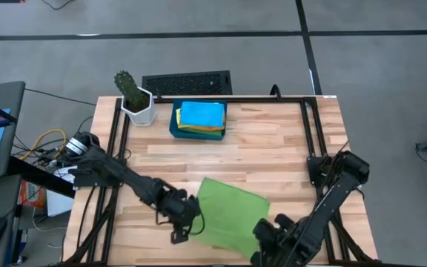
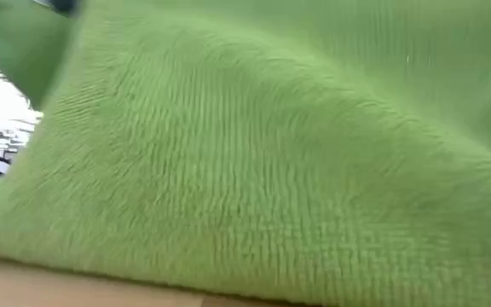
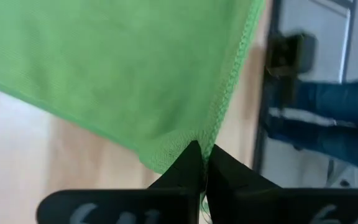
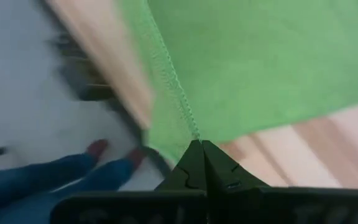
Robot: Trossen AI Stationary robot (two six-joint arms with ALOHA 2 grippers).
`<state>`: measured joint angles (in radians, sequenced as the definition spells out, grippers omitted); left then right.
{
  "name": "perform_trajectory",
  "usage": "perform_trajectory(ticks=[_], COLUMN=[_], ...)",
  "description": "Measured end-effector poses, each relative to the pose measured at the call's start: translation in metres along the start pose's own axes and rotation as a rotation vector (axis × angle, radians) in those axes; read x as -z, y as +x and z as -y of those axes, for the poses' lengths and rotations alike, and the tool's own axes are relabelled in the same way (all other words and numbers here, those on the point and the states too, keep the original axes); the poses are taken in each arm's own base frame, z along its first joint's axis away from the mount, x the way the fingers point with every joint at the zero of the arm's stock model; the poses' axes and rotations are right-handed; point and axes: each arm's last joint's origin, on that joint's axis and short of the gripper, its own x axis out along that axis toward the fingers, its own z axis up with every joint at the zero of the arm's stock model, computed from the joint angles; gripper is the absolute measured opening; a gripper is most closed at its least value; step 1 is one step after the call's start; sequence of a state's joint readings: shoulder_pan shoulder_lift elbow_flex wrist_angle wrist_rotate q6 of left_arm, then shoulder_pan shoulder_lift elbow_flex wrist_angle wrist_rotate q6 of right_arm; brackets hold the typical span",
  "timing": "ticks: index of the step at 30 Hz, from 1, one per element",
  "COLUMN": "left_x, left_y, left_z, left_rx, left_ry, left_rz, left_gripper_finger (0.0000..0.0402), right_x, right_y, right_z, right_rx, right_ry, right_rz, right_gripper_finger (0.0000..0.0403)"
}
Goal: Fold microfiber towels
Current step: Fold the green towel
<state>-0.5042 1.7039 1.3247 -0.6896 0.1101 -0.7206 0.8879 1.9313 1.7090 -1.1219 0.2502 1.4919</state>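
A green microfiber towel [image 1: 230, 213] is held up spread between my grippers near the table's near edge; it fills the low view [image 2: 254, 145]. My left gripper [image 1: 191, 228] is shut on its near left corner. My right gripper [image 1: 264, 231] is shut on its near right corner. A dark teal tray [image 1: 175, 127] at the far middle holds a stack with a sky-blue towel [image 1: 202, 113] on top and yellow and orange edges below it. My left gripper pinches the green towel's corner [image 3: 185, 144] between its two fingertips, beside the stitched hem. The towel spreads away from the fingers. My right gripper pinches the towel's hemmed corner [image 4: 192, 134] between its two fingertips; the cloth spreads away from them.
A potted cactus [image 1: 133, 95] in a white pot stands at the far left corner. A black keyboard-like object [image 1: 187, 81] lies behind the table. A person's legs in blue trousers [image 3: 328, 118] stand beyond the table's near edge.
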Motion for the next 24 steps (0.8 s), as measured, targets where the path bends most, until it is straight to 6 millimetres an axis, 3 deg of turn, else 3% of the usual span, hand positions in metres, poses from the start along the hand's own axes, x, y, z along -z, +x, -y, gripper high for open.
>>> perform_trajectory(ticks=[8,14,24], left_x=[-0.031,-0.046,-0.055], left_y=[0.000,0.017,0.042], left_z=[-0.040,-0.067,-0.093], left_rx=[-0.100,-0.153,-0.208], left_ry=[0.023,0.029,-0.023], left_rz=[0.065,0.037,-0.010], left_gripper_finger=[0.0000,0.0000,0.0000], right_x=[0.000,-0.005,0.000], right_y=[0.016,0.025,0.050], right_z=[0.045,0.069,0.082], right_rx=[0.133,0.182,0.159], right_ry=[0.023,0.033,0.030], right_rz=[-0.008,-0.017,-0.017], right_gripper_finger=[0.0006,0.0007,0.0007])
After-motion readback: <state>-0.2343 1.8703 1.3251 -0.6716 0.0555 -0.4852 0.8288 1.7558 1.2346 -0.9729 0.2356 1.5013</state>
